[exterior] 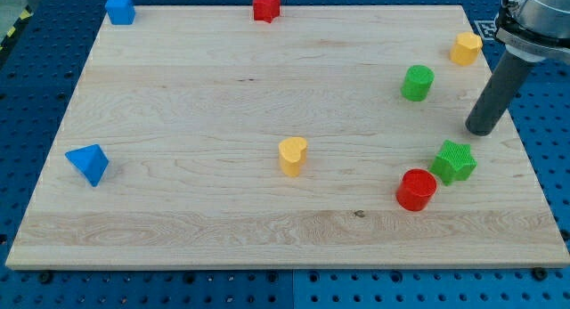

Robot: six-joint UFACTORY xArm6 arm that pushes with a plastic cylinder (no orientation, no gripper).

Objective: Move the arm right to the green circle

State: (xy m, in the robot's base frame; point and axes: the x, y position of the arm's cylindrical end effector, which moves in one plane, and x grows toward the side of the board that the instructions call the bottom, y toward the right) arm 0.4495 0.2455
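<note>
My tip (pixel 482 130) rests bare on the wooden board (pixel 205 104) near the view's right edge, touching no block. The green circle (pixel 417 83) stands apart from it, up and to the view's left. Just below my tip sits a green star (pixel 454 161), beside a red cylinder (pixel 416 190).

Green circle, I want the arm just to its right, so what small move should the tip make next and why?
Probably a short slide toward the view's top and slightly left. My tip sits lower and to the right of the green circle, just above the green star. Nothing lies between tip and circle, and the yellow block stays further up.
</note>
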